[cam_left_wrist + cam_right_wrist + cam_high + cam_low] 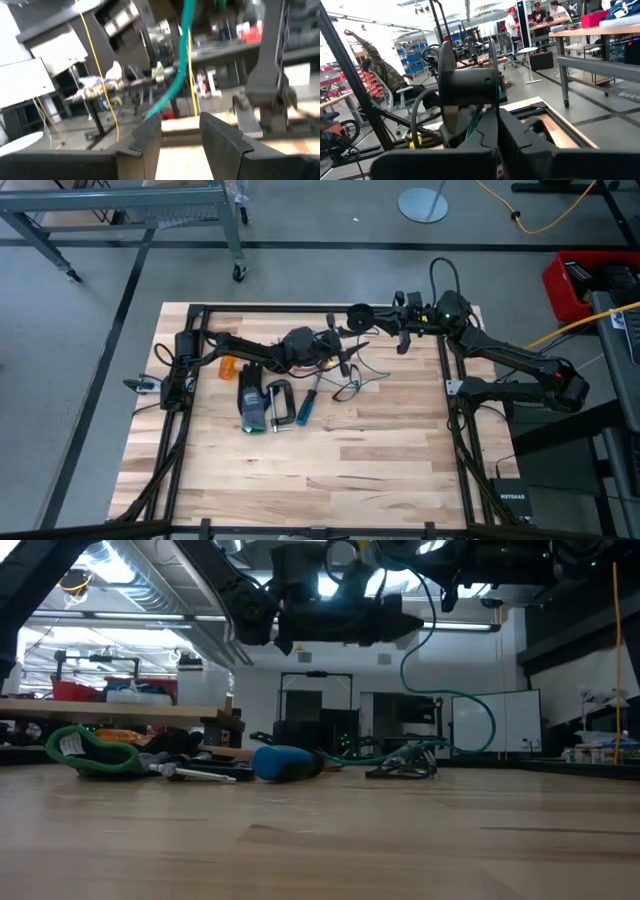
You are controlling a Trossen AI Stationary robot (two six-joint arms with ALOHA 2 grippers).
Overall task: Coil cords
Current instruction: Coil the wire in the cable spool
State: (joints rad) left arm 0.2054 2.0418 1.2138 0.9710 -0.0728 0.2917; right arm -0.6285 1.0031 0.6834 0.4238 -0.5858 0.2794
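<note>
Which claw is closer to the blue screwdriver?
Left. The left claw hovers well above and a little past the blue screwdriver; the right claw is farther off, by the table's back edge.

- Table [330, 460] of pale wood planks, smooth with a soft sheen.
- Teal-green cord [470, 705] in smooth, rubbery-looking sheathing.
- Spool [465, 85] of matt black plastic, by the look of it.
- Dark clamp with a screw of bare, shiny metal.
- Screwdriver [305, 406] with a blue plastic handle.
- Left gripper [180, 137] with dull, dark plastic-looking fingers.
- Frame [450, 420] around the table in black-finished metal.
</note>
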